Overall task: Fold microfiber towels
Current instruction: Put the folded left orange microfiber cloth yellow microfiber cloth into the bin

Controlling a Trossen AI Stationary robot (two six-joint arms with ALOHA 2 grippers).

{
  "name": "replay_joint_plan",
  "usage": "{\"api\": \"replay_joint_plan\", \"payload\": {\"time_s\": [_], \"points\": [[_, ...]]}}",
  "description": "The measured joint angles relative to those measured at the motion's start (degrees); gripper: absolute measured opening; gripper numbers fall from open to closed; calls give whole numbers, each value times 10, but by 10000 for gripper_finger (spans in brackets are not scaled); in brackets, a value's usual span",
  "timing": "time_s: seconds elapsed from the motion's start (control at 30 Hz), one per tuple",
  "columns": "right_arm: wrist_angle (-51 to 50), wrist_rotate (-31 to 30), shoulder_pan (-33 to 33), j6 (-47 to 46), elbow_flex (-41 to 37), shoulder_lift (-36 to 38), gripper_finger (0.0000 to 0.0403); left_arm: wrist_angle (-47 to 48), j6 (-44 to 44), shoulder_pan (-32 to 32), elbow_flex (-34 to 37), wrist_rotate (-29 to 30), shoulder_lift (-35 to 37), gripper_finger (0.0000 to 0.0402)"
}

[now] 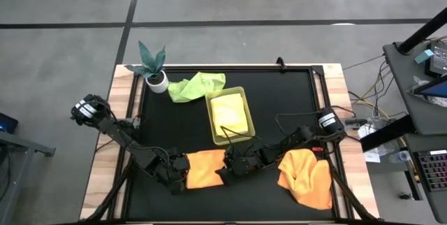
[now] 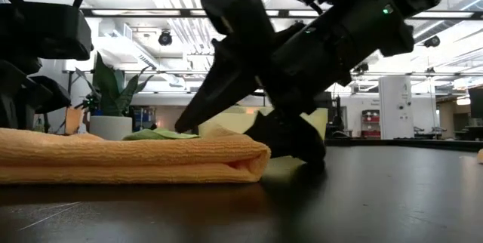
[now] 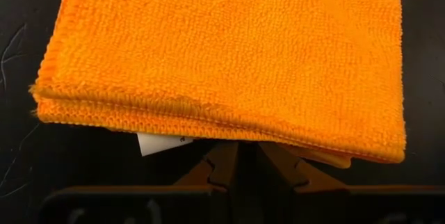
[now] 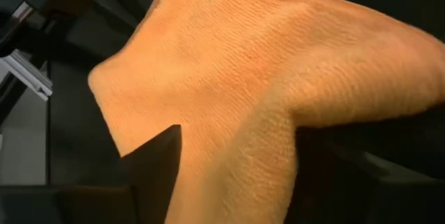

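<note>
Your folded orange towel [image 1: 204,168] lies at lower centre of the high view, with a gripper at each end. The left gripper [image 1: 177,172] is pinched shut at its left edge, seemingly on the layered hem; the wrist view shows the fingers [image 3: 208,172] nearly together under the fold. The right gripper [image 1: 232,168] stands wide, with cloth between its fingers in its wrist view.

Watch three risks. If the left grip lifts or drags, the stacked layers may slide apart and undo the fold. If the right closes now, it could bunch the top layer into a ridge. It also sits just beside the tray [image 1: 211,103], so a swing toward upper centre could knock it.

The second orange towel [image 1: 307,177] waits crumpled at lower right.
</note>
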State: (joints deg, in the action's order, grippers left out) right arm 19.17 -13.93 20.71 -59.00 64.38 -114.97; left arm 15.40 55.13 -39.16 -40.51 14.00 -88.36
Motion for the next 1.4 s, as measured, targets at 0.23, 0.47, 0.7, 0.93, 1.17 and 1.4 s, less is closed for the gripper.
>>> {"api": "replay_joint_plan", "payload": {"time_s": [0.23, 0.47, 0.7, 0.93, 1.17, 1.4], "points": [[-16, 8, -5, 16, 12, -3, 155, 0, 0, 0, 0, 0, 0, 26], [-18, 8, -3, 61, 12, 1, 19, 0, -1, 0, 0, 2, 0, 26], [-92, 5, -5, 113, 11, 43, 15, 13, -6, -2, 0, -1, 4, 26], [-233, 29, -4, 219, 13, 115, 14, 54, -5, -2, 0, -3, 22, 26], [-419, 34, -9, 397, 66, 163, 13, 66, -6, -2, -1, 25, 30, 26], [-556, 29, -27, 611, 152, 168, 13, 67, -37, -1, -17, 104, 32, 26]]}}
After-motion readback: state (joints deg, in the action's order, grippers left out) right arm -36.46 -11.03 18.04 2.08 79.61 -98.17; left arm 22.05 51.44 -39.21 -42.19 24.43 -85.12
